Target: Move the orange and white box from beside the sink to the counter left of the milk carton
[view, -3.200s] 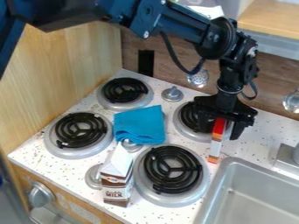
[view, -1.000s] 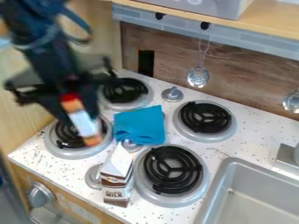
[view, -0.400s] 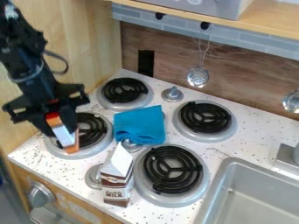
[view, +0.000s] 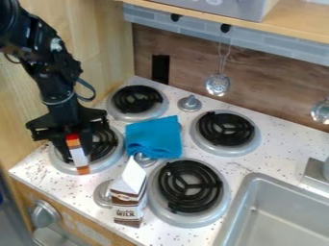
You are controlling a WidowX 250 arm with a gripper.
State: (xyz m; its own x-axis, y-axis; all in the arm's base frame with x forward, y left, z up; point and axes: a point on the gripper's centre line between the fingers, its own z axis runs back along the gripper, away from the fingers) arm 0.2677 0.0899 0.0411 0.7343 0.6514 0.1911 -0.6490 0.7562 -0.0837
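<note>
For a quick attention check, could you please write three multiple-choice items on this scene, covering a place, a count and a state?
1. Where is the blue cloth?
A) in the sink
B) on the counter
C) on the shelf

2. How many coil burners show?
A) two
B) three
C) four

3. The end effector is:
A) empty
B) holding a box
C) holding a spoon

1 B: it lies among the burners.
2 C: two each side of the cloth.
3 B: the box sits between its fingers.
</note>
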